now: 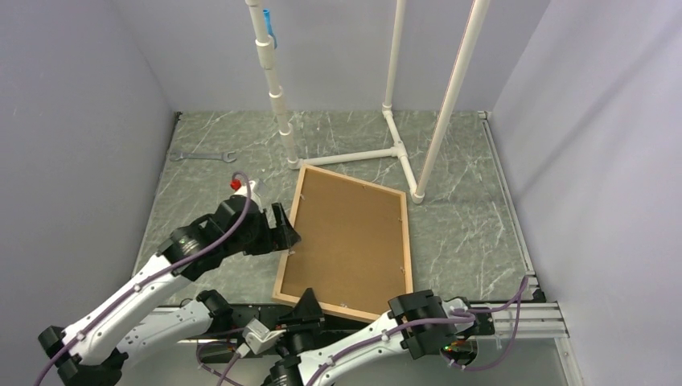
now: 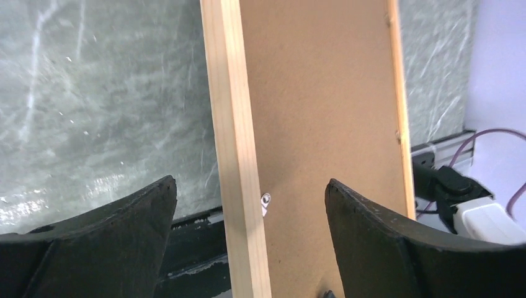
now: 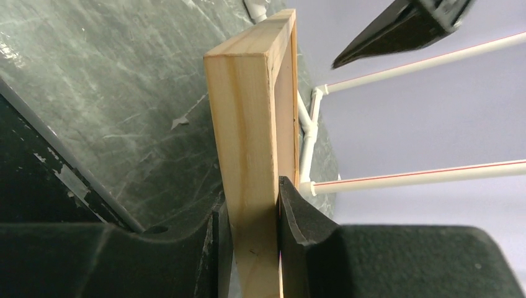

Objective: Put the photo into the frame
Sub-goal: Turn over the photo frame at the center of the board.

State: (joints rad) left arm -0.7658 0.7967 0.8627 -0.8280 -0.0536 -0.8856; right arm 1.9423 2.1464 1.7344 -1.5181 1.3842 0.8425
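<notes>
Marble table; right gripper clamps frame edge, clear only in wrist view; left gripper spread wide.

Green-grey marbled table, frame held above it at centre with brown backing panel upward, wrench far left, white pipe structure standing behind.

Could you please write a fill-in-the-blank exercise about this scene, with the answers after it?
The frame is held up with its brown backing panel facing ___.
The jaws of the left gripper stand ___.
The right gripper is shut on the frame's ___ edge.
Missing words: up; open; near.
</notes>
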